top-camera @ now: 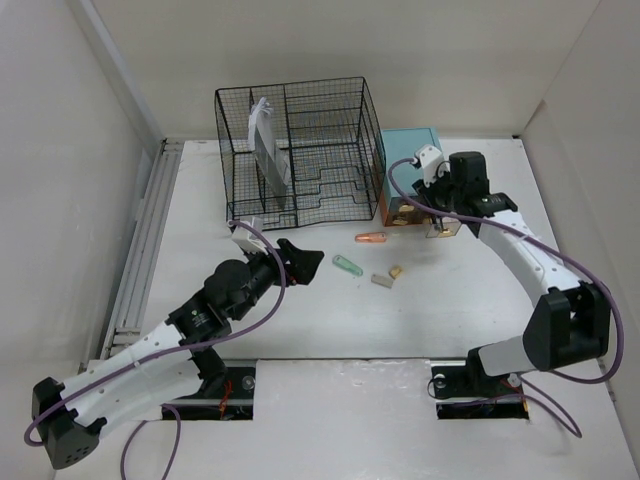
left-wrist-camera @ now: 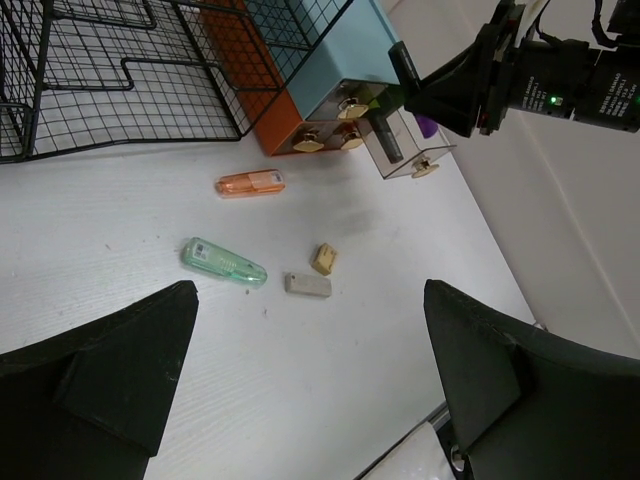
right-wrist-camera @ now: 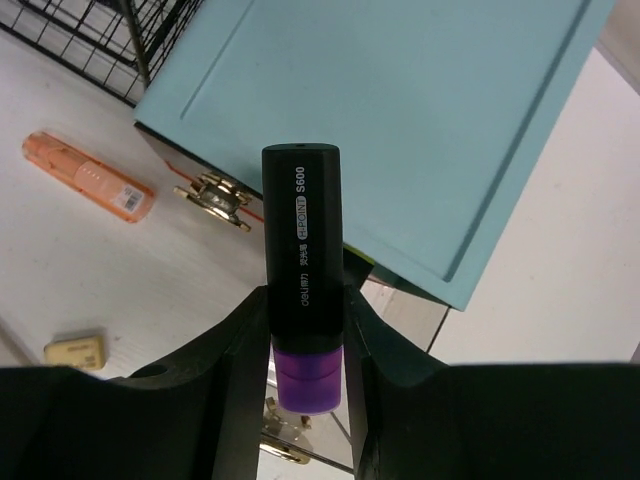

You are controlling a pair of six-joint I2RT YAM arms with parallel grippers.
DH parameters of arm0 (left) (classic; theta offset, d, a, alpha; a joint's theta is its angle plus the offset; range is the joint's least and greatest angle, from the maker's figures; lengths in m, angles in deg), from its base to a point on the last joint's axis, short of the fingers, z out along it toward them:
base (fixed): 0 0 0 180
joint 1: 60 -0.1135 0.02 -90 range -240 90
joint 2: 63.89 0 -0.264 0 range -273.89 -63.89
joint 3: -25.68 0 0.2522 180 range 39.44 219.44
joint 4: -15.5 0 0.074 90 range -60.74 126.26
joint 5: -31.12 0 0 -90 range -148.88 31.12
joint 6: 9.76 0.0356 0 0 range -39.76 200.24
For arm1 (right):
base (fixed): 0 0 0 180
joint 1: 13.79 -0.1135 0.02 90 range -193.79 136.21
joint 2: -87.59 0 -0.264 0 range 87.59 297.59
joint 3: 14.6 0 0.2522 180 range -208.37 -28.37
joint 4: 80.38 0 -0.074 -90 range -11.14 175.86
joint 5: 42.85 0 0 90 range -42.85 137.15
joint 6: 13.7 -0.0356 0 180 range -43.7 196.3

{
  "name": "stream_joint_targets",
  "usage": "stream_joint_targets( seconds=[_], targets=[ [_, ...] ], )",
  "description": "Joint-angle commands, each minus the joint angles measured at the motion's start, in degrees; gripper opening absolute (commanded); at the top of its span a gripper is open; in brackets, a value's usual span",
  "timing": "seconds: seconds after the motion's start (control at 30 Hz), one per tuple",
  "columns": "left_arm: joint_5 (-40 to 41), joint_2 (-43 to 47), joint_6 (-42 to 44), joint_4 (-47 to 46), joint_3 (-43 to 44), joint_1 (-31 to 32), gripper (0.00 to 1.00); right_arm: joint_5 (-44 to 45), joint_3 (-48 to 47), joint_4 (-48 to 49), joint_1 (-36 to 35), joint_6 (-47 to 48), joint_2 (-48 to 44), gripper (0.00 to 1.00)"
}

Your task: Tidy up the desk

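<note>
The white desk (top-camera: 330, 320) holds several small items. My right gripper (right-wrist-camera: 305, 330) is shut on a black highlighter (right-wrist-camera: 300, 220) with a purple cap, held above the pulled-out drawer (left-wrist-camera: 405, 152) of the teal box (top-camera: 410, 150). In the top view this gripper (top-camera: 432, 203) hangs at the box's front right corner. My left gripper (top-camera: 305, 255) is open and holds nothing. In the left wrist view, that gripper (left-wrist-camera: 310, 320) hovers over bare desk just short of a grey eraser (left-wrist-camera: 307, 285), a tan eraser (left-wrist-camera: 323, 259), a green pen-like item (left-wrist-camera: 223, 261) and an orange one (left-wrist-camera: 250, 183).
A black wire-mesh rack (top-camera: 295, 150) stands at the back with a white and grey item (top-camera: 268, 150) inside. The teal box has brass knobs (right-wrist-camera: 215, 195) on its shut drawers. White walls bound the desk on its left, back and right sides.
</note>
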Motion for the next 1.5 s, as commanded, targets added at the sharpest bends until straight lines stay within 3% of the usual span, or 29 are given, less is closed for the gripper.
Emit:
stream_joint_targets(
  seconds=[0.0,0.33,0.7,0.77,0.83,0.93,1.13,1.17,1.2,1.27,1.3,1.33,1.47],
  targets=[
    [-0.07,1.04,0.26,-2.52,-0.32,-0.03,0.94,2.86,-1.73,4.53,1.65,-1.73,-1.82,0.07],
    [-0.07,1.04,0.79,-2.52,-0.32,-0.03,0.94,-3.64,-2.25,-3.12,7.81,-1.2,-1.82,0.07],
    [-0.07,0.51,0.79,-2.52,0.21,-0.03,0.94,-9.01,-3.92,-6.55,8.43,0.91,-0.59,0.15],
    [-0.07,0.51,0.79,-2.52,0.21,-0.03,0.94,-9.71,-3.92,-7.08,8.43,0.91,-0.59,0.23],
    [-0.07,0.51,0.79,-2.52,0.21,-0.03,0.94,-9.71,-3.92,-7.08,8.43,0.91,-0.59,0.43],
    [-0.07,0.51,1.32,-2.52,0.21,-0.03,0.94,-10.23,-3.92,-7.08,8.43,0.91,-0.59,0.55],
    [-0.07,0.51,1.32,-2.52,0.21,-0.03,0.94,-10.76,-3.92,-7.08,8.43,0.91,-2.44,0.56],
    [-0.07,0.51,1.32,-2.52,0.21,-0.03,0.94,-10.77,-3.92,-7.08,8.43,0.91,-3.22,0.55],
    [-0.07,0.51,1.32,-2.52,0.21,-0.03,0.94,-11.55,-3.31,-6.38,8.43,0.91,-4.36,0.47],
    [-0.07,0.51,1.32,-2.52,0.21,-0.03,0.94,-12.6,-3.3,-6.37,8.43,0.91,-5.51,0.26],
    [-0.07,0.51,1.32,-2.52,0.21,-0.03,0.94,-13.83,-3.3,-6.37,9.04,2.21,-6.04,0.11],
    [-0.07,0.51,1.32,-2.52,-0.31,-0.03,0.94,-17.76,-3.3,-6.98,9.04,3.62,-6.83,0.05],
    [-0.07,0.51,1.32,-2.52,-0.32,-0.03,0.94,-27.17,-3.3,-18.81,9.83,16.52,-7.36,0.0]
  ],
)
